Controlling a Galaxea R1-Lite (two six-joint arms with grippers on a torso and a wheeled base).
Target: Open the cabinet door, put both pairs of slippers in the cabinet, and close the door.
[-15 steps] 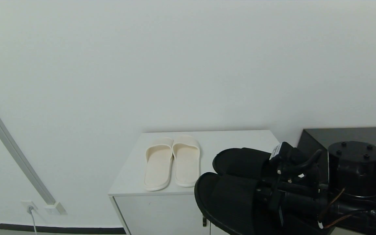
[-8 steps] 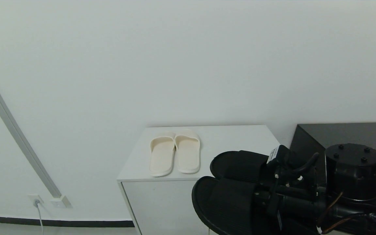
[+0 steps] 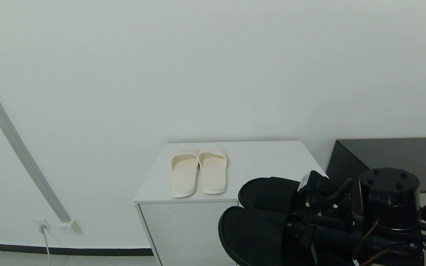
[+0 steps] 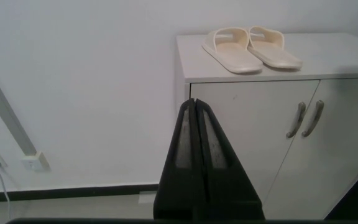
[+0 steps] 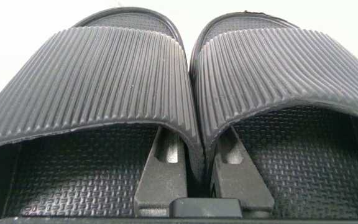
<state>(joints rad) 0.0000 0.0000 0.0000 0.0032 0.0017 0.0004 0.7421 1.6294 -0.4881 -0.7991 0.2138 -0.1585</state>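
Note:
A white cabinet (image 3: pixel 264 159) stands against the wall with its two doors (image 4: pixel 247 124) shut and their handles (image 4: pixel 304 118) side by side. A cream pair of slippers (image 3: pixel 198 173) (image 4: pixel 252 48) lies on its top, toward the left. My right gripper (image 3: pixel 309 216) (image 5: pixel 201 168) is in front of the cabinet's right side. It is shut on a black pair of slippers (image 3: pixel 264 214) (image 5: pixel 185 81), with one finger inside each slipper pinching the inner walls together. My left gripper (image 4: pixel 195 106) is shut and holds nothing, low and to the left of the cabinet front.
A dark table top (image 3: pixel 394 155) adjoins the cabinet on the right. On the wall to the left run a slanted cable duct (image 3: pixel 13 144) and a socket with a plugged cord (image 3: pixel 41 224) near the floor. Open floor lies left of the cabinet.
The head camera has drawn back, so the cabinet looks smaller and its front shows more. The right arm with the black slippers sits slightly lower in view, its hold unchanged.

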